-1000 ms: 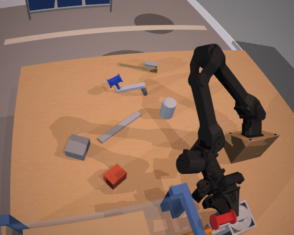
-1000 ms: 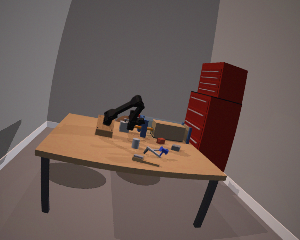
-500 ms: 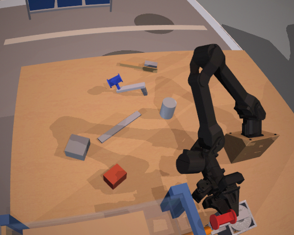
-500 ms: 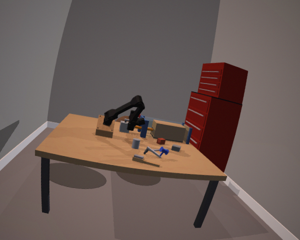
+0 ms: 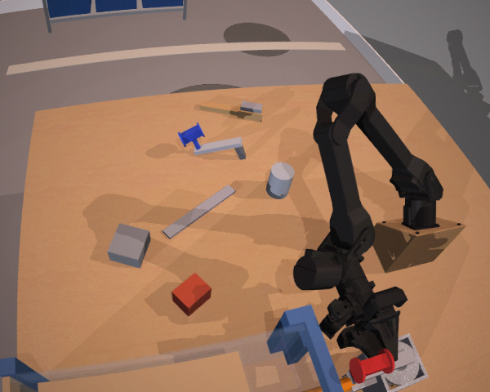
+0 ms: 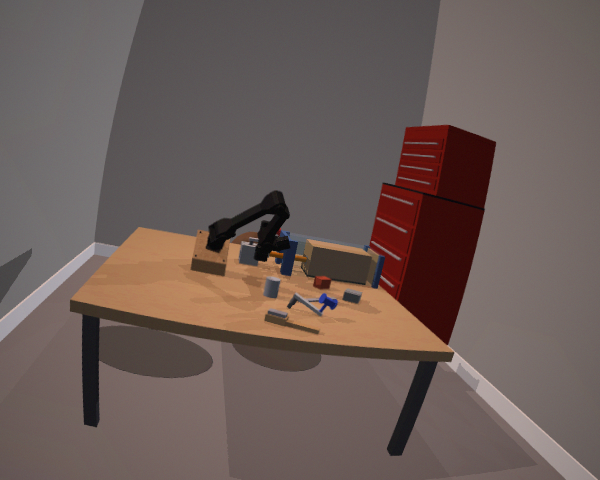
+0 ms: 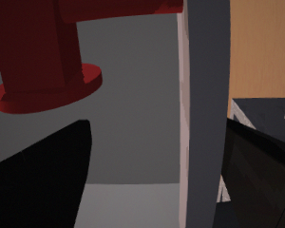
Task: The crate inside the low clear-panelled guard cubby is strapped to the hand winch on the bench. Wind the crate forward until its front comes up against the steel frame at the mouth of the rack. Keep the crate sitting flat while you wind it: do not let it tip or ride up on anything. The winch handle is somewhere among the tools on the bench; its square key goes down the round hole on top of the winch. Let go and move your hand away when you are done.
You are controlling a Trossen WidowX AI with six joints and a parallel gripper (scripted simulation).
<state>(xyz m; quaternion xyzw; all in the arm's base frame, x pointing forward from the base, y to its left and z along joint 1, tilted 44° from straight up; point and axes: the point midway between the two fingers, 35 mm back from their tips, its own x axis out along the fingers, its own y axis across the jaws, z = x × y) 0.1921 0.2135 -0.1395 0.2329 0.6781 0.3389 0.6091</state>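
A red-gripped crank [image 5: 371, 366] [image 7: 33, 47] is at the hand winch [image 5: 423, 373] [image 6: 248, 253]; its key seat is hidden. My gripper [image 5: 381, 348] [image 6: 261, 256] [image 7: 153, 129] is partly open at the crank. In the wrist view its fingers stand on either side of the grey crank arm [image 7: 206, 95], which is closer to the right finger, with a wide gap to the left one. The tan crate [image 5: 152, 371] [image 6: 336, 261] sits flat in the guard cubby. The orange strap [image 5: 345, 385] [image 6: 296, 257] runs from it toward the winch. A gap separates it from the blue frame [image 5: 324, 349] [image 6: 288, 256].
A blue-gripped crank [image 5: 190, 135] [image 6: 327, 302], brush [image 5: 220, 109], grey cylinder [image 5: 280, 180] [image 6: 271, 287], flat bar [image 5: 198, 211], grey block [image 5: 129, 244] [image 6: 352, 296] and red block [image 5: 191, 293] [image 6: 321, 282] lie on the bench [image 5: 68, 168] [image 6: 150, 289].
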